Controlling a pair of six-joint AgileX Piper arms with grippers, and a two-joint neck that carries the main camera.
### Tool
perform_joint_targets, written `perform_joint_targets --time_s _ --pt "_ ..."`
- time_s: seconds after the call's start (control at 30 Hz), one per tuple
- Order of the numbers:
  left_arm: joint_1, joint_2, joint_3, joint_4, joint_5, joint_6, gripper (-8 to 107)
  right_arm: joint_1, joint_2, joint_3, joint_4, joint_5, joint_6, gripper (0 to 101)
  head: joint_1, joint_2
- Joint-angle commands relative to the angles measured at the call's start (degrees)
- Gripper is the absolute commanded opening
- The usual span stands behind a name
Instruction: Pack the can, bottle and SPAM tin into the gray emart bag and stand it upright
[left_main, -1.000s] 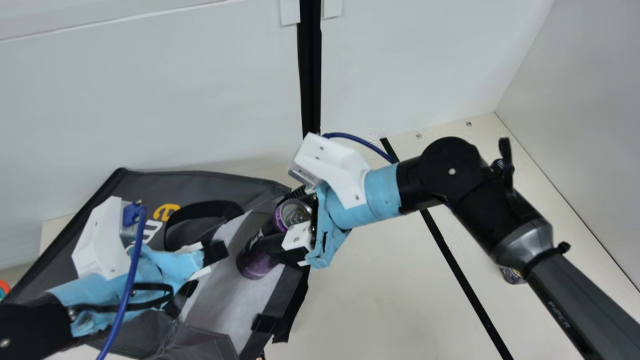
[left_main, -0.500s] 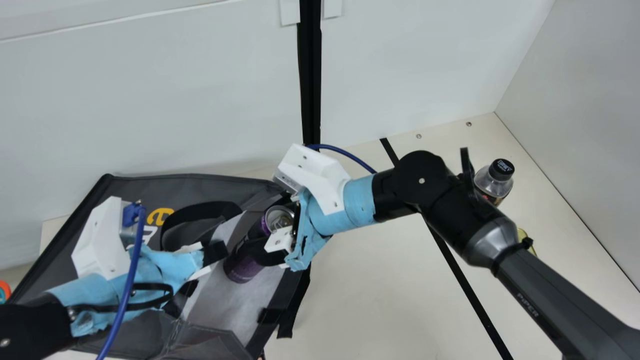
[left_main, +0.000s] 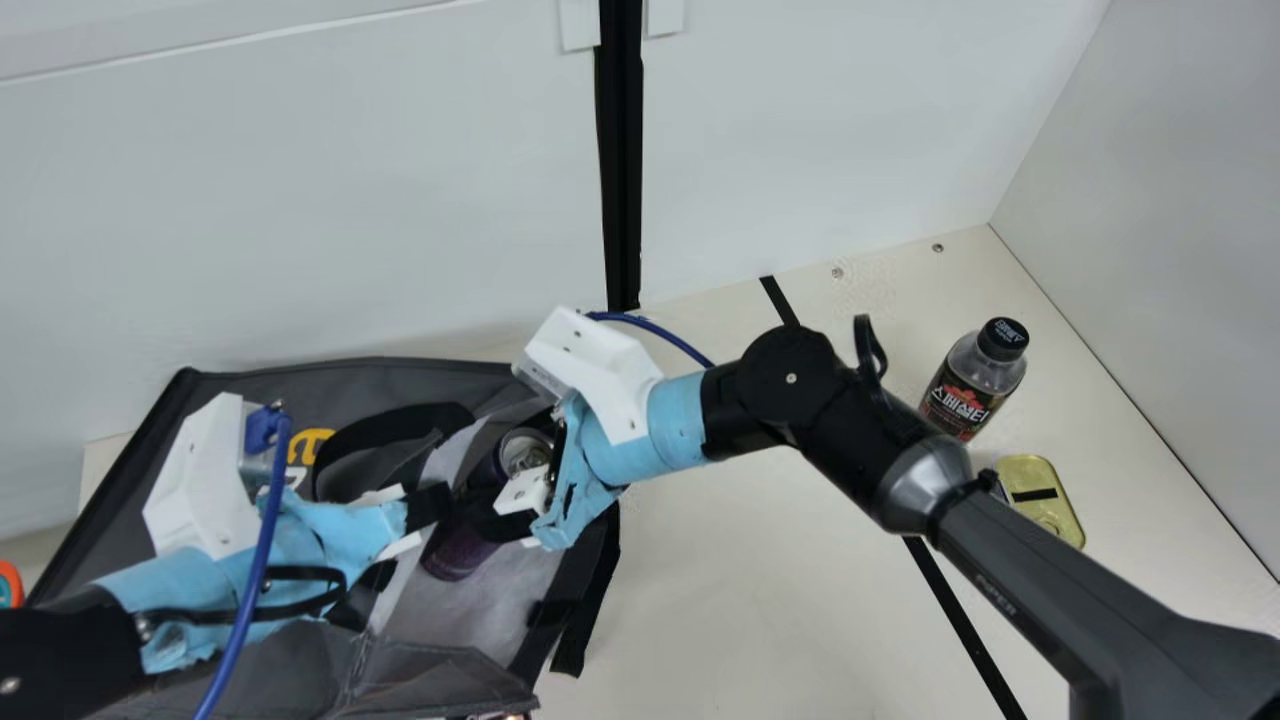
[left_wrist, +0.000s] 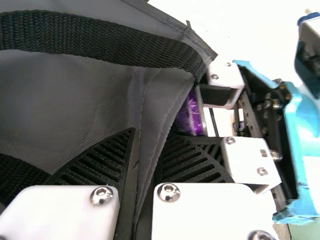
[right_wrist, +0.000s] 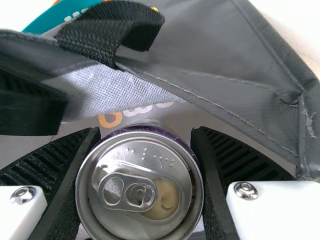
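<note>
The right tool (right_wrist: 145, 134) is clamped around the purple metal can (right_wrist: 140, 187), within the mouth of the gray fabric emart bag (left_main: 290, 660), main view 8 o'clock. The left tool (left_wrist: 150, 140) pinches the bag's edge. Step in hand, as I judge it: insert can. Next: seat it deeper, then release. Remaining on the bench (left_main: 720, 600): black-capped clear plastic bottle (left_main: 973, 380), 3 o'clock; gold metal SPAM tin (left_main: 1045, 495), 4 o'clock.
</note>
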Motion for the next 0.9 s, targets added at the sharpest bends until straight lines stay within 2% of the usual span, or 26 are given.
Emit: perform_joint_targets --time_s 0.0,0.87 --pt "0.0 0.0 0.0 0.0 0.0 0.0 -8 0.3 0.3 0.0 0.2 -0.4 -0.3 0 -1.3 -0.1" --pt "0.0 0.0 0.0 0.0 0.0 0.0 -8 3.9 4.2 -1.0 1.5 -2.3 -1.1 0 -1.3 -0.1"
